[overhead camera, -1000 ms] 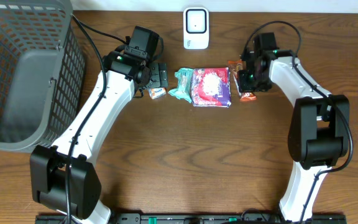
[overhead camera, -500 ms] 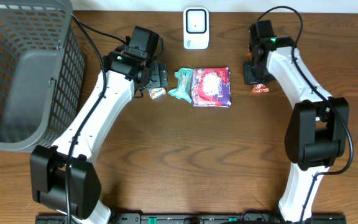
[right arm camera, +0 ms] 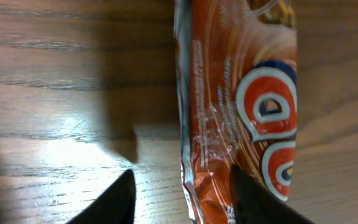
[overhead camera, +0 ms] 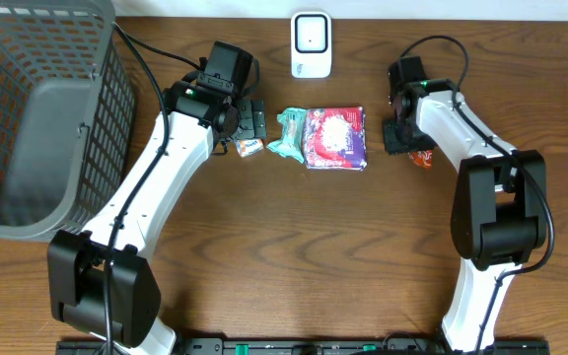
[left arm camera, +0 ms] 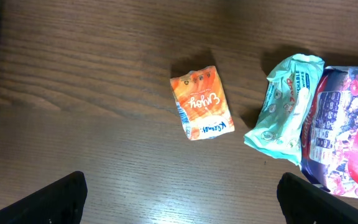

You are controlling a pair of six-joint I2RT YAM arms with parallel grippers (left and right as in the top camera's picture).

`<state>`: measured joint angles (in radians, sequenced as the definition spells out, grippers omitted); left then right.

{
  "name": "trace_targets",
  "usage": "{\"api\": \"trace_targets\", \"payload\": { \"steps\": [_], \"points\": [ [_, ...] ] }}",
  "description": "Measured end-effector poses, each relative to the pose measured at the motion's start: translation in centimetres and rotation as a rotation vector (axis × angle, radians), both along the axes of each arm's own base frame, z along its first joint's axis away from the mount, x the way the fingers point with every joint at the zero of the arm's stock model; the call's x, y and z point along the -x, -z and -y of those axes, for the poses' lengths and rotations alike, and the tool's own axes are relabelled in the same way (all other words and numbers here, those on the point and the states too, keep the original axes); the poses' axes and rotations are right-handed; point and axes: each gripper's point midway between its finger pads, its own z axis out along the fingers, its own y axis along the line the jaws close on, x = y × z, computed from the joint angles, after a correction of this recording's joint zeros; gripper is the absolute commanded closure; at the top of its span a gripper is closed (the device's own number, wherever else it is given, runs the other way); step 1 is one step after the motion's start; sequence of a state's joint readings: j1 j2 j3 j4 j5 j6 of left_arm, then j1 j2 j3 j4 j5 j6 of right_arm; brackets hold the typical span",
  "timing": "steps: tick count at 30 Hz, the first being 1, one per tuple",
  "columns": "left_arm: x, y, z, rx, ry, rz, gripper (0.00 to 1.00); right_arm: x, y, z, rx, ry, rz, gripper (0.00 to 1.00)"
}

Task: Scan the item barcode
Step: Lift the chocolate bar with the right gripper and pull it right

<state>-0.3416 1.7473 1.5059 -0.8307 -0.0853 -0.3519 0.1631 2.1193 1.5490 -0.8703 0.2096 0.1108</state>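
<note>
The orange snack pack (overhead camera: 420,158) lies flat on the table (overhead camera: 294,256) at the right end of the row of goods, well apart from the white scanner (overhead camera: 311,44) at the far edge. The right gripper (overhead camera: 399,138) hangs right over it; in the wrist view its fingers (right arm camera: 120,196) stand apart, one clear of the pack's (right arm camera: 241,106) crimped edge with bare wood between, the other over the wrapper, so nothing is pinched. To the left lie a red-and-purple bag (overhead camera: 335,138), a teal pack (overhead camera: 289,133) touching it, and a small orange sachet (overhead camera: 249,146) a little apart. The left gripper (overhead camera: 249,120) hovers beside the sachet (left arm camera: 201,102), spread wide and holding nothing. A grey basket (overhead camera: 67,118) sits at the far left.
</note>
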Motion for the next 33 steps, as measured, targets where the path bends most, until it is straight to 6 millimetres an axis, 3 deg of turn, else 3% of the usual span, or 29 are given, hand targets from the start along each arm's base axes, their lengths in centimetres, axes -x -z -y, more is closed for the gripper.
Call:
{"api": "trace_targets", "payload": {
  "steps": [4,9,13,18,21,24,33],
  "points": [
    [0.0,0.0,0.0,0.000,0.000,0.000,0.02,-1.4,-1.5,0.0,0.009,-0.019,0.040,0.50],
    [0.0,0.0,0.0,0.000,0.000,0.000,0.02,-4.4,-4.2,-0.1,0.019,-0.048,0.149,0.35],
    [0.0,0.0,0.0,0.000,0.000,0.000,0.02,-5.0,-4.7,0.1,0.027,-0.083,0.167,0.30],
    [0.0,0.0,0.0,0.000,0.000,0.000,0.02,-5.0,-4.5,0.5,-0.007,-0.109,0.151,0.26],
    [0.0,0.0,0.0,0.000,0.000,0.000,0.02,-4.9,-3.9,0.5,-0.017,-0.119,0.138,0.30],
    [0.0,0.0,0.0,0.000,0.000,0.000,0.02,-4.5,-3.0,0.1,-0.022,-0.140,0.112,0.38],
    [0.0,0.0,0.0,0.000,0.000,0.000,0.02,-2.6,0.8,-0.6,-0.008,-0.161,0.021,0.38]
  ]
}}
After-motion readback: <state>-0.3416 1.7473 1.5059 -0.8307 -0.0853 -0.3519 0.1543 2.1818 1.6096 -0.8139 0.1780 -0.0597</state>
